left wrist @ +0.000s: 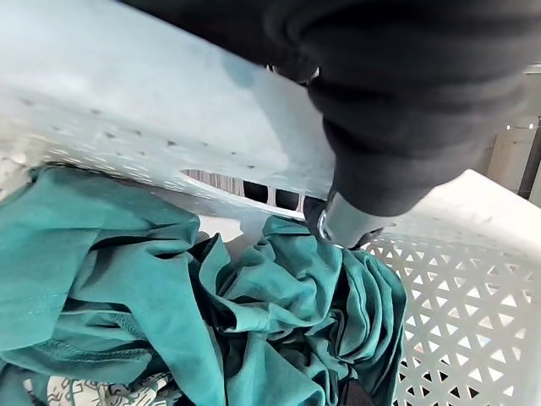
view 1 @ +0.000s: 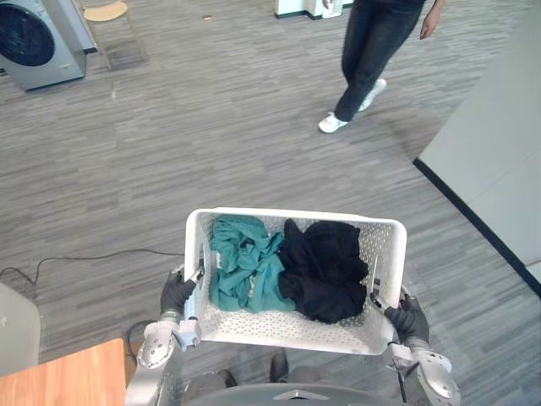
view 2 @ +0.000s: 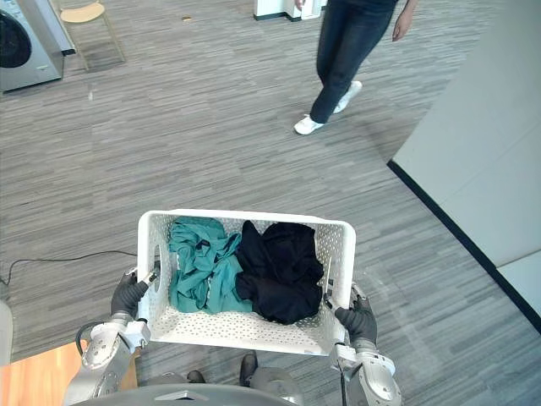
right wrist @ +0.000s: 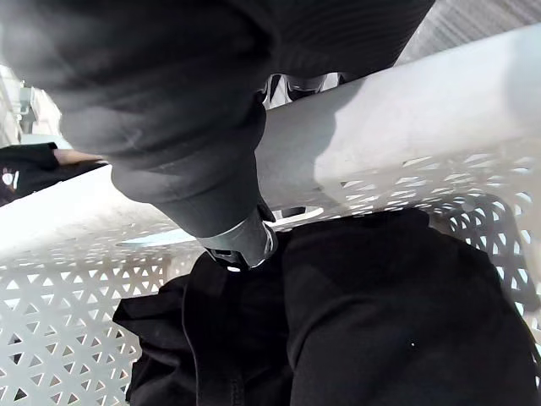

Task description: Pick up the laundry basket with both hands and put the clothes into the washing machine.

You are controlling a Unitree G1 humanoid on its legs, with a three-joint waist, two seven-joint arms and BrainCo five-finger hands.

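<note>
Both hands hold the laundry basket [view 1: 292, 215] off the floor. The left hand [view 1: 176, 293] and right hand [view 1: 408, 320] each curl their fingers through a side handle. Teal and black clothes [view 1: 254, 266] lie inside. Pickup looks done, but the washing machine [view 1: 38, 42] stands far off at the left — carrying and loading remain.

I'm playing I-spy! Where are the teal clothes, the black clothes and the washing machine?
teal clothes [view 1: 245, 269]: left eye view, crumpled middle of the pile in the laundry basket [view 1: 279, 326].
black clothes [view 1: 325, 269]: left eye view, middle of the heap.
washing machine [view 1: 25, 35]: left eye view, its dark round door.
</note>
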